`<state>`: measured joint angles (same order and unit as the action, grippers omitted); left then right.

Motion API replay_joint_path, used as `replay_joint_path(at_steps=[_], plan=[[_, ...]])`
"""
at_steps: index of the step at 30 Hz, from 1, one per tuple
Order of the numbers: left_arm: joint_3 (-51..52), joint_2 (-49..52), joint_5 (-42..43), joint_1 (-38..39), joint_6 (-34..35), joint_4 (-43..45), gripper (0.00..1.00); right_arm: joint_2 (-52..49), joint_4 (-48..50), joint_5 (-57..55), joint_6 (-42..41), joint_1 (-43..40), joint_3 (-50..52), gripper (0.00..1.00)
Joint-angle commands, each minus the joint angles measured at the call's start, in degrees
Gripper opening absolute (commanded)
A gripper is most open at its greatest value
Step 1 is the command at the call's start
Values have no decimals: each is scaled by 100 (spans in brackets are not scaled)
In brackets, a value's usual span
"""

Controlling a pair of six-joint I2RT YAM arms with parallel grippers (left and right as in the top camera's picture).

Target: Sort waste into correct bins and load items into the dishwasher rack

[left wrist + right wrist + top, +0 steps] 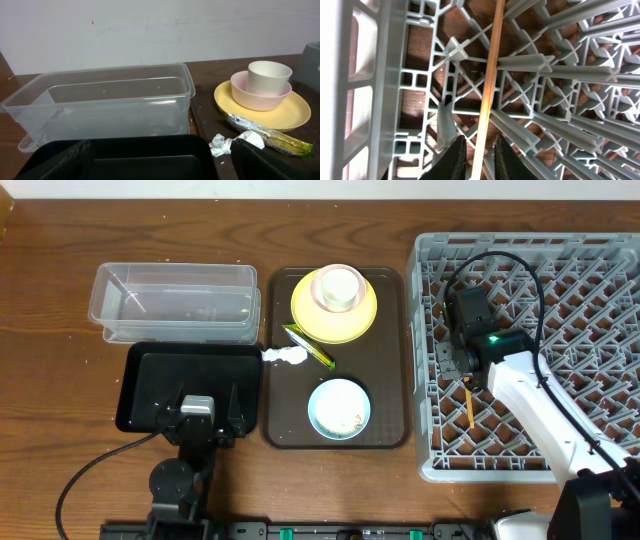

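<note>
The grey rack [600, 270] fills the right side. My right gripper [458, 368] is over its left part. In the right wrist view its fingers [479, 142] are slightly apart around a wooden chopstick [490, 75], with a gap on each side; the chopstick [468, 405] lies on the lattice [380, 75]. My left gripper [205, 420] is open and empty over the black tray [150, 385], fingers [160, 160] wide. The clear tub [175, 302] is behind it. The tissue [283, 356], wrapper [308, 346], yellow plate [305, 315], pink cup [320, 290] holding the white cup [340, 282], and blue bowl [316, 402] with rice scraps [345, 420] are in the middle.
A dark brown serving tray [385, 380] holds the plate, cups, wrapper and bowl. The tissue [220, 144] lies at its left edge, next to the wrapper [270, 137]. The clear tub [100, 100] stands right behind the black tray [125, 155].
</note>
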<state>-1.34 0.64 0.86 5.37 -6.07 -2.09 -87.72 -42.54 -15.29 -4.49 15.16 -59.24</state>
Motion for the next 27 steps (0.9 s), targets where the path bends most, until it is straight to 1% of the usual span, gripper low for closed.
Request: replay_joint_path(at_steps=[1,5,7,10,13,14,15,17,21,27], plan=[[111,7,-155,22,-35,-210,90,114,20,699,28,197,-291,21],[111,7,-155,22,-35,-210,90,199,337,1985,28,472,-481,24],[111,7,-155,22,-35,-210,90,212,527,2365,28,573,-483,26],[111,7,-155,22,-35,-210,90,212,721,2470,28,686,-481,27],[111,7,-155,22,-35,-210,90,212,833,2457,28,706,-481,32],[111,7,-155,22,-35,-210,90,212,835,2457,28,704,-481,36],[111,7,-155,22,-35,-210,90,212,826,2459,28,706,-481,45],[111,7,-155,22,-35,-210,90,212,774,2457,28,704,-481,99],[111,7,-155,22,-35,-210,90,210,538,2459,31,704,-481,99],[111,7,-155,22,-35,-210,90,210,555,2479,28,706,-476,99]])
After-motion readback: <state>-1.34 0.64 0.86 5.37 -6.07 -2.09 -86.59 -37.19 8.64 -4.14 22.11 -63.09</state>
